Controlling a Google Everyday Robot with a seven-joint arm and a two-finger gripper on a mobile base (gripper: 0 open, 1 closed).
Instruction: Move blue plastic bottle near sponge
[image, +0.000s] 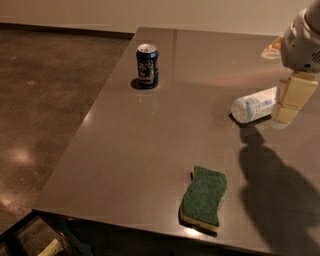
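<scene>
The blue plastic bottle (253, 106) lies on its side on the brown table (150, 145) at the right, its pale label showing. The gripper (290, 100) hangs at the right edge of the camera view, just over the bottle's right end, with tan fingers (296, 95) and a white arm above. The sponge (204, 198), green scrub top over yellow foam, lies near the table's front edge, well in front of the bottle and apart from it.
A dark blue soda can (147, 65) stands upright at the table's back left. A pale orange-and-white gripper finger hangs in the air at the back right. The table's left and front edges drop to a brown floor (45, 100).
</scene>
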